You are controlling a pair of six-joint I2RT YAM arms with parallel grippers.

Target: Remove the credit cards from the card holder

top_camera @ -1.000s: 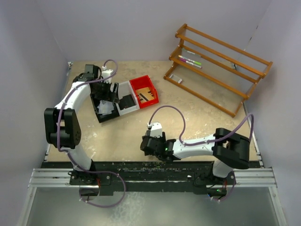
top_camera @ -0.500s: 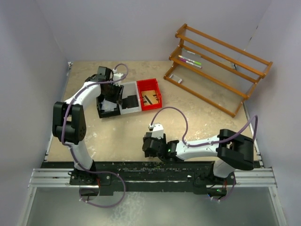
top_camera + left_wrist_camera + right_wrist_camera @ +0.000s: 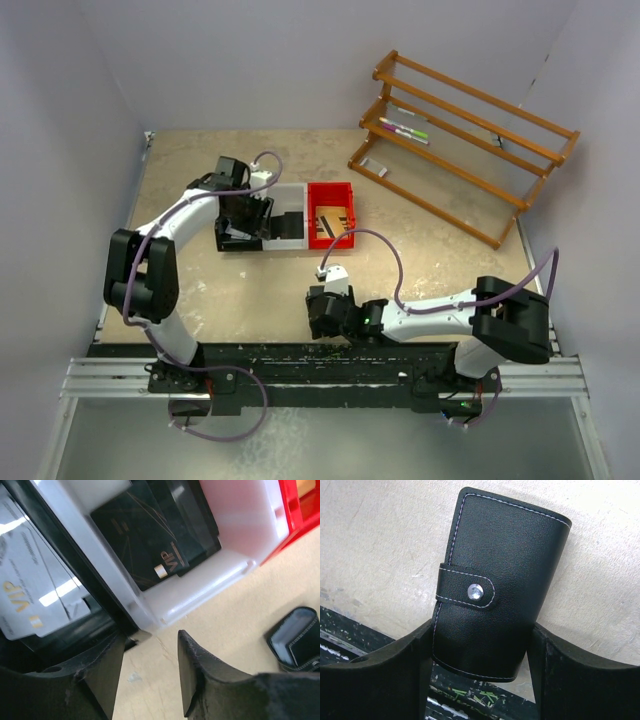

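The card holder [image 3: 505, 560], a black wallet with its snap closed, lies at the table's near edge and juts over it. My right gripper [image 3: 481, 642] is shut on its lower half, a finger on each long side; from above that gripper [image 3: 322, 312] covers it. Pale credit cards lie in the black tray [image 3: 107, 607]. A dark credit card [image 3: 150, 545] lies in the white tray [image 3: 200, 587]. My left gripper [image 3: 150, 647] is open at the black tray's near corner, its left finger over the tray and bare table between the jaws. The card holder's end [image 3: 295, 640] shows beyond it.
The joined black [image 3: 232, 243], white [image 3: 290, 243] and red [image 3: 332, 243] trays sit left of centre; the red one holds small dark and orange pieces. A wooden rack [image 3: 460, 145] with markers [image 3: 403, 130] stands at the back right. Walls close in on both sides.
The joined trays have slid right and turned square to the table along with my left gripper, whose jaws have narrowed. My right gripper has shifted slightly toward the near edge with the card holder.
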